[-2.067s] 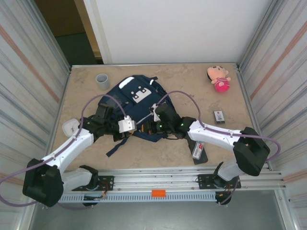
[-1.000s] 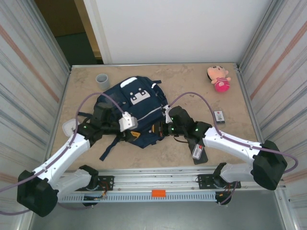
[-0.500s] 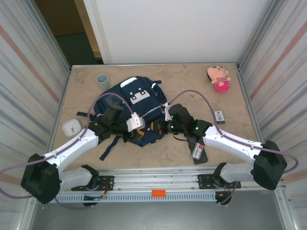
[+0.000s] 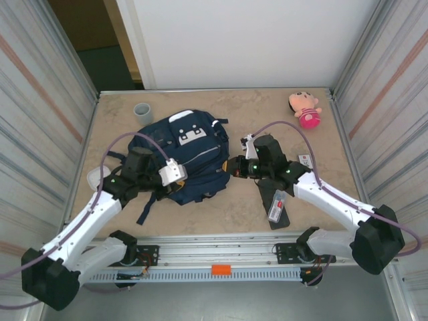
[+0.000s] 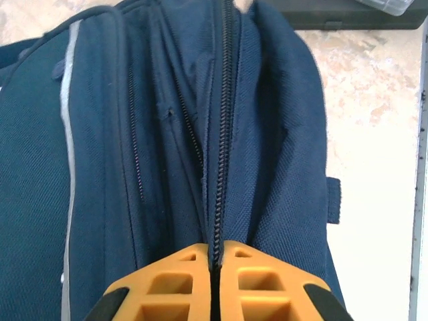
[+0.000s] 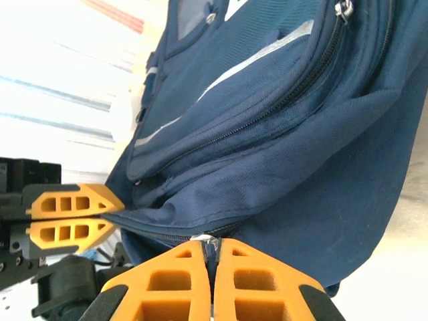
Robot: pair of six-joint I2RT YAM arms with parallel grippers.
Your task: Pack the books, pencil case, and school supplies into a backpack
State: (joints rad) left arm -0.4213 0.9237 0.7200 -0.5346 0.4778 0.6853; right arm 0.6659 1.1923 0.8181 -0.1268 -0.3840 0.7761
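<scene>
There is one backpack (image 4: 194, 144), one grey cup (image 4: 142, 111) and one plush doll (image 4: 305, 109). Also one pencil case (image 4: 282, 221), one whitish packet (image 4: 275, 209) and one white square object (image 4: 93, 176).

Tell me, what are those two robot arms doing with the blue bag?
Both arms are holding the backpack on the table. The left gripper is shut on the backpack's fabric along the zip. The right gripper is shut on the zip pull at the other side. The black pencil case, with a whitish packet on top, lies outside, not packed yet.
</scene>
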